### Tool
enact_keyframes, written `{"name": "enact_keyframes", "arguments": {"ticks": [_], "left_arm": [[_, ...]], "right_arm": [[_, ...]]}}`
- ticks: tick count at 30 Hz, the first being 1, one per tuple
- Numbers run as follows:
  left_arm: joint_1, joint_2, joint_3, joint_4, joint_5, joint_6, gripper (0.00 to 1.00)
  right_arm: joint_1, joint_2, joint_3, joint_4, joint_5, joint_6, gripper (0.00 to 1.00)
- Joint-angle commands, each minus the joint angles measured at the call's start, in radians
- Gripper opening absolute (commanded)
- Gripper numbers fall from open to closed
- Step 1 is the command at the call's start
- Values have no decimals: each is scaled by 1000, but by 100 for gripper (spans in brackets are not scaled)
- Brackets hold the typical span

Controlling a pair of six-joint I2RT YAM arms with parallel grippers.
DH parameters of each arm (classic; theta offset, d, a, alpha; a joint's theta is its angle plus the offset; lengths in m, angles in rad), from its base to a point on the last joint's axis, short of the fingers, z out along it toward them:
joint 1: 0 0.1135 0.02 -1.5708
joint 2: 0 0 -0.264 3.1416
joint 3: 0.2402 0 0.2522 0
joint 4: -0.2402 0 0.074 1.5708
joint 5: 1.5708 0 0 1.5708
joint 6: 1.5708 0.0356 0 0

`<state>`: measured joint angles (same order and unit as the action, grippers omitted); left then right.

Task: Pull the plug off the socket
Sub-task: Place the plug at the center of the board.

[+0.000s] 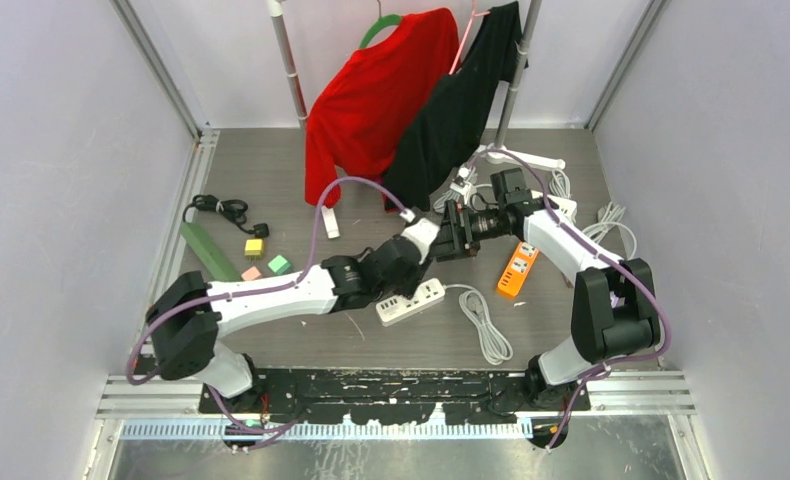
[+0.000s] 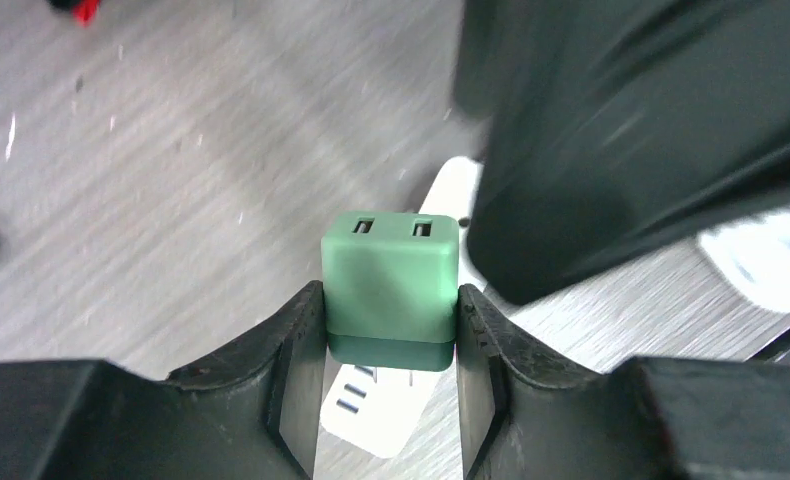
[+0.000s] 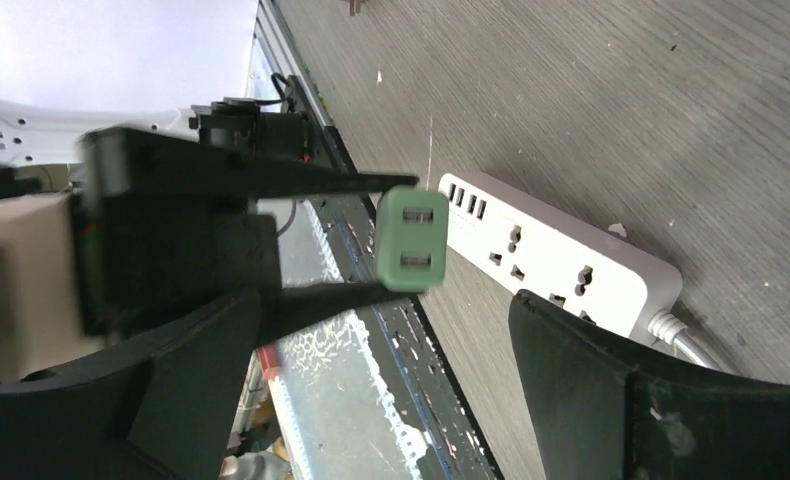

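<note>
Left end effector (image 2: 389,312) pinched the green adapter (image 2: 391,262), right end effector (image 3: 383,305) gaped open; seemed light, rigid, grab flat sides

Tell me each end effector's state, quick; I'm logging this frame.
Left end effector: closed, holding the green adapter.
Right end effector: open, holding nothing.

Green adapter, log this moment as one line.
left gripper: shut on green adapter | right gripper: open, facing it | white power strip: below, untouched
</note>
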<state>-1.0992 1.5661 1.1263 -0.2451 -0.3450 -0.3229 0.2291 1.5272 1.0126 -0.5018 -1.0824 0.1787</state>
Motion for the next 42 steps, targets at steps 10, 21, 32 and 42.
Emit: {"name": "enact_keyframes", "arguments": {"ticks": [10,21,32,42], "left_arm": [[380,-463,-457,-32,98,-260,0],[728,-451,-418,-215,-18,-391,0],[815,-202,-167,-429,-154,-607,0],[897,-18,6,-504,-114,-650,0]], "right_arm": [[-7,-30,72,-81,39,-120,100],[-17,-27,72,-80,37,-119,100],[-18,-28,70,-78,30,-116,100],[-18,-32,62,-66,28,-102,100]]}}
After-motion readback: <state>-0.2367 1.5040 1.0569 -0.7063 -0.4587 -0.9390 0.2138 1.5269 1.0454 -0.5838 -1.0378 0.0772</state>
